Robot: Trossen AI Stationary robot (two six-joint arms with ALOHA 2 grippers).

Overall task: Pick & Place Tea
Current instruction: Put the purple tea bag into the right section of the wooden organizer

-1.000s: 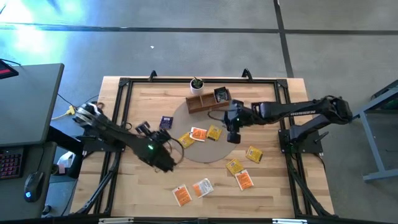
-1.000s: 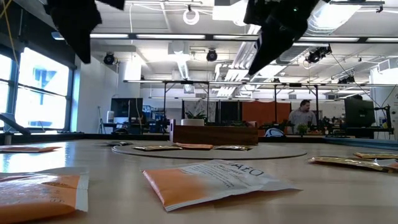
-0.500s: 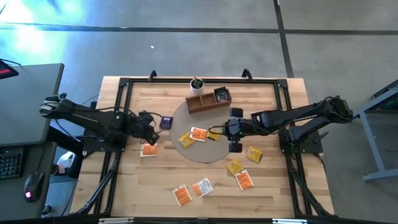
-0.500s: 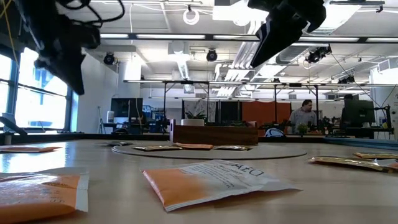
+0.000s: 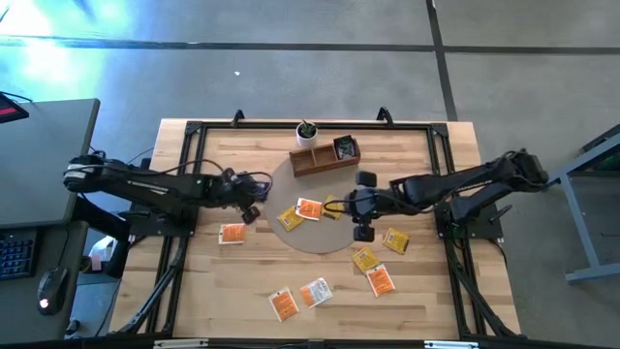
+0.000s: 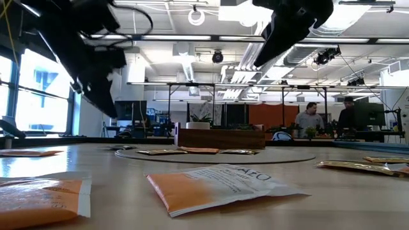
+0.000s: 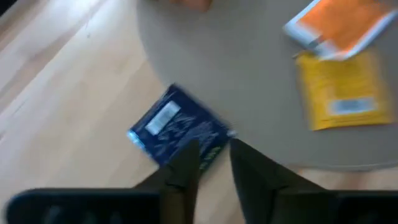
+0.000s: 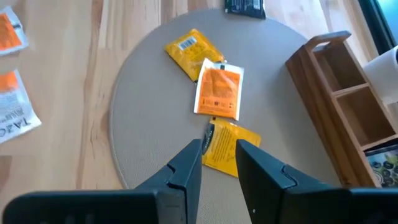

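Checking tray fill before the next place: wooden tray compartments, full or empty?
Partly filled. In the right wrist view, the wooden tray has two empty compartments; a third holds a dark sachet. More cannot be seen.

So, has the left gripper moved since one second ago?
Yes. The left gripper was over the table's middle, near the round mat's front edge; it has swung back toward the wooden tray and now hovers by the dark purple sachet.

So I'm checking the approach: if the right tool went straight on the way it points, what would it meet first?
Probably the yellow sachet on the round grey mat, just ahead of the right tool; the gap down to it is unclear.
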